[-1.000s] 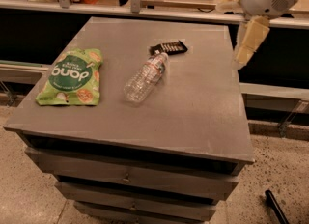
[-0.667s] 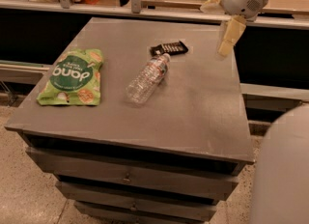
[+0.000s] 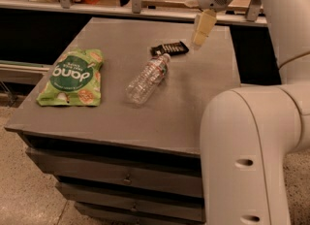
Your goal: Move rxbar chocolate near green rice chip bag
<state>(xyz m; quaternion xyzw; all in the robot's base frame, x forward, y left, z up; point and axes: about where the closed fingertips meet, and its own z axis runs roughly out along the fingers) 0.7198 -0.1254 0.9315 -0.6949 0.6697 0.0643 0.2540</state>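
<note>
Rxbar chocolate (image 3: 169, 49) first: where is it?

— You have it lying flat on the grey counter (image 3: 193, 107), toward the far edge and a little right of the middle. It is a small black wrapper with a row of white marks, set at a slight slant.

— And the gripper?

— Your gripper (image 3: 199, 39) hangs over the far right part of the counter, just to the right of the rxbar chocolate. It points downward at a slight tilt. It is near the bar but apart from it, and the bar is not in its hold. From this view you cannot tell how far it is open.

— Where is the green rice chip bag?

— Your green rice chip bag (image 3: 71, 77) lies flat near the left edge of the counter, well apart from the bar. Its dark-green circle with the white "dang" lettering faces up and reads upside down from the camera's side.

— What lies between them?

— A clear plastic water bottle (image 3: 147, 77) lies on its side, running diagonally. Its cap end is just beside the bar's near edge, and you cannot tell whether the two touch. Its base points toward the near left.

— And the rest?

— Your white arm (image 3: 252, 136) fills the right side of the view. Grey drawers (image 3: 126, 175) sit below the counter.
</note>
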